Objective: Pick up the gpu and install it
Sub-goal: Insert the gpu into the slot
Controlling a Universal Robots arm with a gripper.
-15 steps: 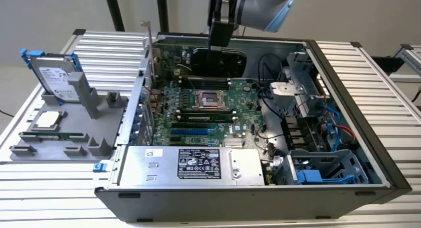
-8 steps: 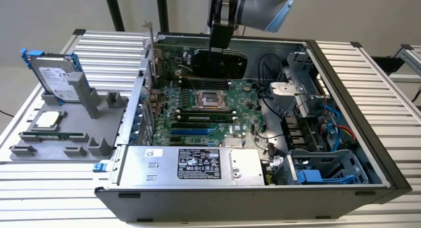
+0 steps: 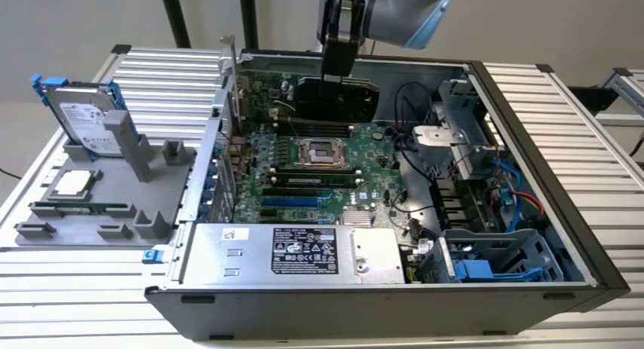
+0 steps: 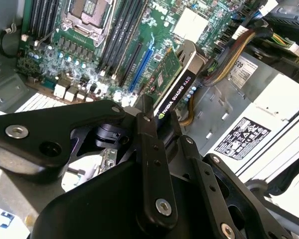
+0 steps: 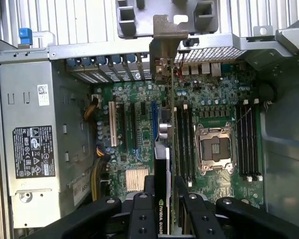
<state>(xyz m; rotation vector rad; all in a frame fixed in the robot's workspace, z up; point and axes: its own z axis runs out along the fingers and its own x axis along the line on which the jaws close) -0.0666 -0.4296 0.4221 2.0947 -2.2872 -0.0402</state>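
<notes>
Alignment is what I am watching: I am holding the gpu on edge inside the open case, my hand closed narrow on its upper rim, one finger pressing each face. In the first wrist view the gpu is stretching straight away from my hand, its long axis running parallel to the slots on the board and its silver bracket pointing at the rear wall of the case. Its thin edge is lying just beside the blue slot, between that and the black memory slots, so I judge it is sitting near the line of a slot but not yet in one. In the exterior view the gpu is hanging above the board's far part, clear of it, with the black shroud facing the camera.
</notes>
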